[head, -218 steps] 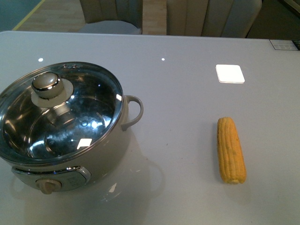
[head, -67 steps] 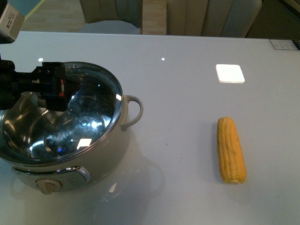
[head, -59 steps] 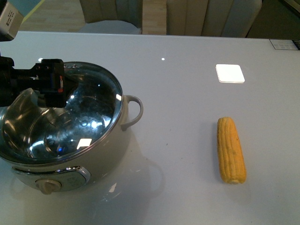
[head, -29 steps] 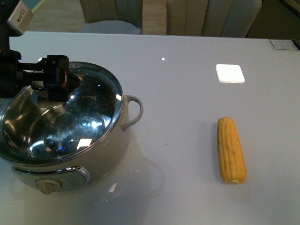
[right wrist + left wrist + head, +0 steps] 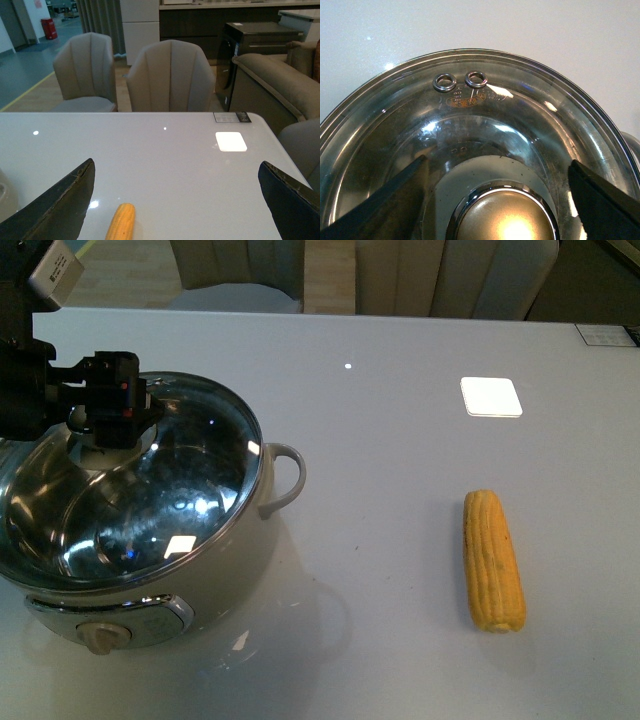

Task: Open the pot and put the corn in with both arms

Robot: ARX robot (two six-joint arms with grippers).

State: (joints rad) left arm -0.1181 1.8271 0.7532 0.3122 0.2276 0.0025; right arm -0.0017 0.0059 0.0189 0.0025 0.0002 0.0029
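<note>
The cream pot (image 5: pixel 200 570) stands at the table's left with its glass lid (image 5: pixel 190 490) on. My left gripper (image 5: pixel 105 425) is open and hangs right over the lid's metallic knob. In the left wrist view the knob (image 5: pixel 507 222) lies between the two black fingers (image 5: pixel 385 210), with a gap on each side of it, and the gripper (image 5: pixel 497 162) holds nothing. The yellow corn (image 5: pixel 493 560) lies on the table at the right, lengthwise. My right gripper (image 5: pixel 176 165) is open and empty above the table, with the corn (image 5: pixel 121 222) below it and to one side. The right arm is out of the front view.
A white square patch (image 5: pixel 491 397) lies on the grey table (image 5: pixel 400 470) beyond the corn. A small label (image 5: pixel 608 335) sits at the far right edge. Upholstered chairs (image 5: pixel 170 75) stand beyond the table's far edge.
My left arm has come in over the pot, which stood alone 3.7 s ago. In the last second the gripper shifted slightly away, over the knob. Pot and corn have not moved.
</note>
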